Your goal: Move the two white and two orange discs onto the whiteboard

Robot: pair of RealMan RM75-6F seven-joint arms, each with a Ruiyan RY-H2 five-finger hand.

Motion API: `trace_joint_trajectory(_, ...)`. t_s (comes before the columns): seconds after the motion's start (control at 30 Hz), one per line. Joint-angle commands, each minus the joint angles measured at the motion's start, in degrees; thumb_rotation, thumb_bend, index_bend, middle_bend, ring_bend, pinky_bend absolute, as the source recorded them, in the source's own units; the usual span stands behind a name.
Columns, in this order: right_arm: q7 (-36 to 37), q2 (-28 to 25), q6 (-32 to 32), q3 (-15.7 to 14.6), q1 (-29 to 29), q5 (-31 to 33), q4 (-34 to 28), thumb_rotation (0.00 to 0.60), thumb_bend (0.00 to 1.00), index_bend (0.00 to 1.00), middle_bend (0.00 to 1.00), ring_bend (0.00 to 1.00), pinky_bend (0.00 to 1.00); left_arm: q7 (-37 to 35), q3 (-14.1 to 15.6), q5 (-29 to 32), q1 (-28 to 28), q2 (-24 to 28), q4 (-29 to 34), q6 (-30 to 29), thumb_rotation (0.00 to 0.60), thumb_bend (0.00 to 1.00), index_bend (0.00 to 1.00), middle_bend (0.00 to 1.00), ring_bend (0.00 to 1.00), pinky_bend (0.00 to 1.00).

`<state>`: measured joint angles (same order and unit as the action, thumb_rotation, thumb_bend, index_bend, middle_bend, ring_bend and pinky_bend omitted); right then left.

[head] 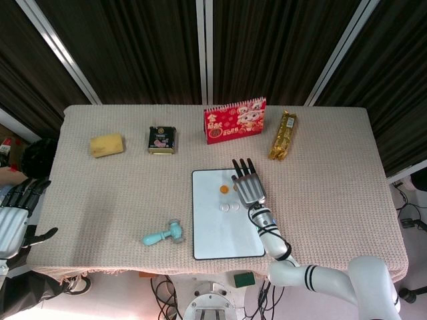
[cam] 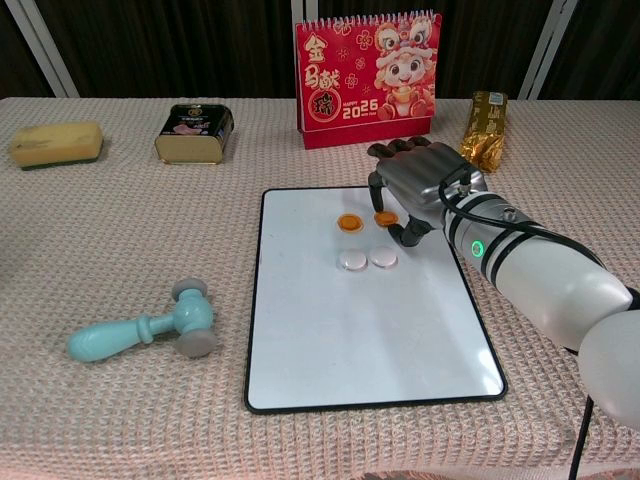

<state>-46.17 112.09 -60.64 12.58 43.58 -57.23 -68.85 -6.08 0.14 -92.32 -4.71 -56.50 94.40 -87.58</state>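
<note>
Orange disc (cam: 384,218) half hidden, pinched by right hand (cam: 415,180) over whiteboard (cam: 370,330)

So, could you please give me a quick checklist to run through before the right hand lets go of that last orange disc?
1. Second orange disc over the whiteboard: ok, it sits inside the frame beside the first orange disc.
2. Disc flat on the board or held just above it: cannot tell.
3. Right hand fingers around the disc: ok, curled over it.
4. Two white discs on the board: ok, side by side below the orange ones.
5. Room to release without knocking the others: ok, small gaps show.
6. Left hand out of the way: ok, off the table edge.
</note>
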Motion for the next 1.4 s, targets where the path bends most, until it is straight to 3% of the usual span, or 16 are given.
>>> trace_joint_trajectory(0.03, 0.2, 0.1, 0.0, -0.1, 0.1, -0.3, 0.0, 0.6, 0.36, 0.53, 0.01, 0.0, 0.0, 0.1, 0.0, 0.0, 0.0, 0.0, 0.0, 0.0, 0.6, 0.09, 0.09, 0.07, 0.0, 0.11)
trace_joint_trajectory(0.53, -0.7, 0.2, -0.2, 0.0, 0.7, 0.1, -0.3, 0.6, 0.36, 0.49, 0.0, 0.0, 0.0, 0.1, 0.0, 0.1, -0.1, 0.0, 0.0, 0.2, 0.6, 0.09, 0.09, 0.07, 0.0, 0.11)
trace_joint_trajectory(0.83, -0.7, -0.7, -0.5, -0.4, 0.4, -0.1, -1.6, 0.6, 0.35, 0.24, 0.0, 0.0, 0.0, 0.1, 0.0, 0.0, 0.0, 0.0, 0.1, 0.1, 0.6, 0.09, 0.09, 0.07, 0.0, 0.11)
trace_joint_trajectory(0.93, -0.5, -0.9, -0.5, -0.4, 0.5, -0.2, -1.9, 0.6, 0.35, 0.21, 0.0, 0.0, 0.0, 0.2, 0.0, 0.0, 0.0, 0.0, 0.1, 0.1, 0.6, 0.09, 0.09, 0.07, 0.0, 0.11)
trace_joint_trajectory(1.17, -0.4, -1.3, -0.8, -0.6, 0.3, -0.3, -2.5, 0.6, 0.35, 0.21, 0.0, 0.0, 0.0, 0.2, 0.0, 0.1, 0.0, 0.0, 0.2, 0.1, 0.6, 0.09, 0.09, 0.07, 0.0, 0.11)
trace_joint_trajectory(1.4, 0.2, -1.6, -1.2, -0.9, -0.1, -0.5, -2.6, 0.6, 0.35, 0.34, 0.0, 0.0, 0.0, 0.2, 0.0, 0.0, -0.1, 0.0, 0.2, 0.2, 0.6, 0.09, 0.09, 0.07, 0.0, 0.11)
